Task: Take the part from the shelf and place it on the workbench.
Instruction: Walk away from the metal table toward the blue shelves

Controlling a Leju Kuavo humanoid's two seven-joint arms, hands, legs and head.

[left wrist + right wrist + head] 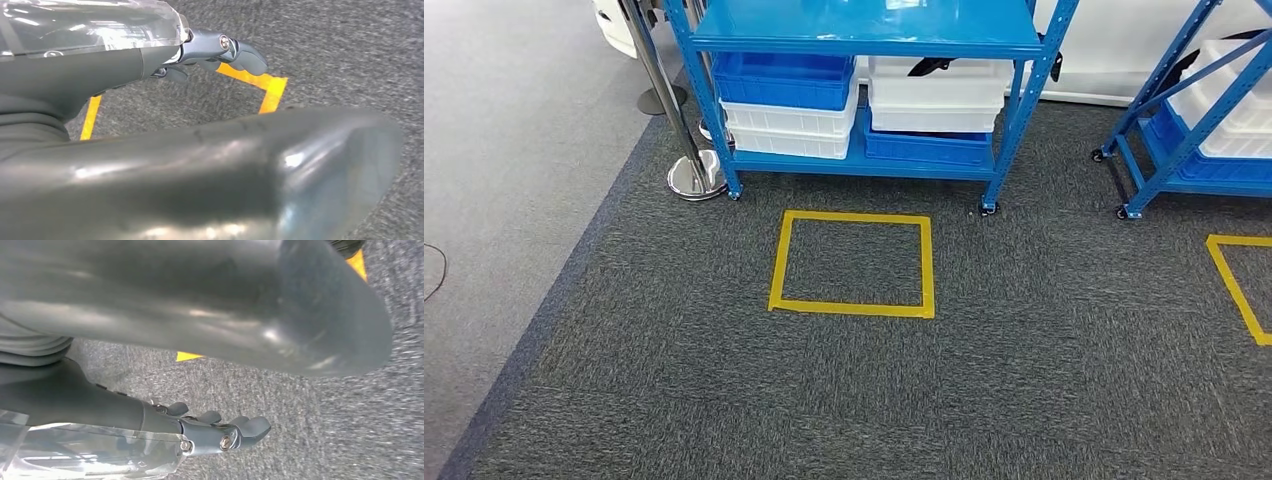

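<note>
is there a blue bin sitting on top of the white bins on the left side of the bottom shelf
Yes: in the head view a blue bin sits stacked on white bins at the left of the blue shelf bottom level.

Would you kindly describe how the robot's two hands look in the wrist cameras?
Both look alike. The left hand has dark grey, rounded fingers with small silver screws at the hinges, a smooth glossy grey thumb and a clear plastic cover over its back. The right hand shows the same grey fingers, silver screws, clear cover and a ribbed grey cuff.
</note>
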